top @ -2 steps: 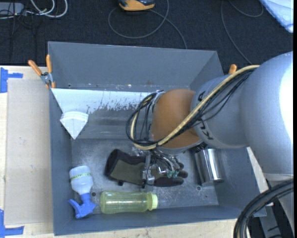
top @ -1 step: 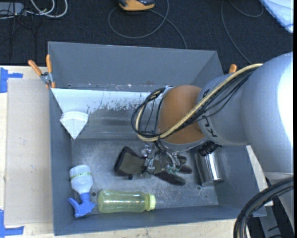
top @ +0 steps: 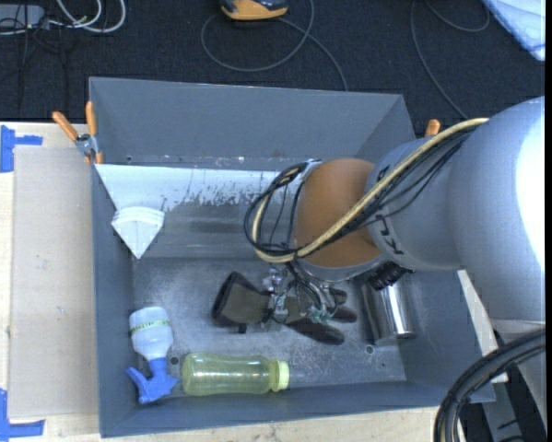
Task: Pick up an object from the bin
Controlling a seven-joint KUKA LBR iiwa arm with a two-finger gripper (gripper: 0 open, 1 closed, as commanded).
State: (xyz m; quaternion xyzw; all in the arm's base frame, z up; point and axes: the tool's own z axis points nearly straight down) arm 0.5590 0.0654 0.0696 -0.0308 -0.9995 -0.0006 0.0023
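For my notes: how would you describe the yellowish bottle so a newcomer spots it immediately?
Find the grey bin and follow its wall nearest the camera, at the view's bottom. The bottle lies on its side along that wall, right of a white and blue thing. It alone is translucent yellow-green.

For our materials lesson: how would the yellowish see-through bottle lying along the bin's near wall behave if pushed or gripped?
The bottle lies on its side and is round, so a push would probably roll it. It looks see-through and empty, so likely light. Its smooth plastic wall may slip or dent.
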